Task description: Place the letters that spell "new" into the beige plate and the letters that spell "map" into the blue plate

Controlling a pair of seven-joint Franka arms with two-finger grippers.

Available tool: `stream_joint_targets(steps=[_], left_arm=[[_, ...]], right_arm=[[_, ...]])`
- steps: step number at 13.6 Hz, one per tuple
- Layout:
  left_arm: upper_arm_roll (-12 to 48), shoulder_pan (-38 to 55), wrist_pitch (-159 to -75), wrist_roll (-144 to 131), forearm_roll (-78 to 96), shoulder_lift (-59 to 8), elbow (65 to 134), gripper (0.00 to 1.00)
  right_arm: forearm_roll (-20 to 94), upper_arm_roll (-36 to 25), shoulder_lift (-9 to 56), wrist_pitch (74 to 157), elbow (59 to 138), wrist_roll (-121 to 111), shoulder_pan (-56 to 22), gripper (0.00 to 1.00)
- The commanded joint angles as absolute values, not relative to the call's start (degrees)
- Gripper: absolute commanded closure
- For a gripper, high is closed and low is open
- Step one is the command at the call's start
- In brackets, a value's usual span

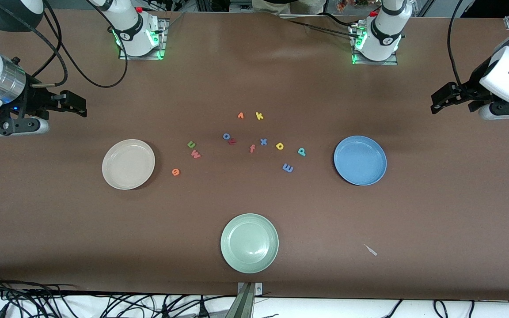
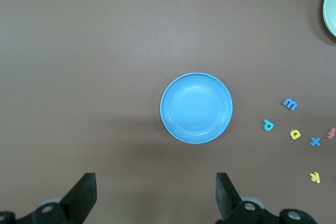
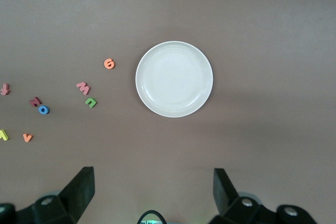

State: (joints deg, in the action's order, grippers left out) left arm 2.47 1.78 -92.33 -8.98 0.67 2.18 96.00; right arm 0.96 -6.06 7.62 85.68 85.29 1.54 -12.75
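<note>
Pale green plate point(image 1: 249, 243) on brown table point(image 1: 435, 212), cables point(image 1: 104, 304) along its edge

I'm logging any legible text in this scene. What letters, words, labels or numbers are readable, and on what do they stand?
The only text is loose foam letters on the brown table, one character each:
"n", green
"w", red
"e", orange
"m", blue
"a", yellow
"p", teal
"x", blue
"k", yellow
"f", orange
"o", blue
Marks on the arm bases: too small to read.

Bench point(image 1: 60, 229) covered in matt brown sheet; blue plate point(image 1: 360, 160), beige plate point(image 1: 128, 164) smooth, faintly glossy; letters point(image 1: 195, 154) matt, foam-like.
</note>
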Motion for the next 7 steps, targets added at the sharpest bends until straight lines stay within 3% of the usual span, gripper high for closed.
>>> stream_joint_targets(steps=[1,7], left_arm=[[2.64,1.93,-92.72,-8.7,-0.18,2.2,95.8,0.0],[2.64,1.93,-92.72,-8.7,-0.18,2.2,95.8,0.0]], right_arm=[[1.93,-5.71,6.24,85.25,86.48,1.14,-12.39,0.0],[1.93,-5.71,6.15,85.34,86.75,1.14,-12.39,0.0]])
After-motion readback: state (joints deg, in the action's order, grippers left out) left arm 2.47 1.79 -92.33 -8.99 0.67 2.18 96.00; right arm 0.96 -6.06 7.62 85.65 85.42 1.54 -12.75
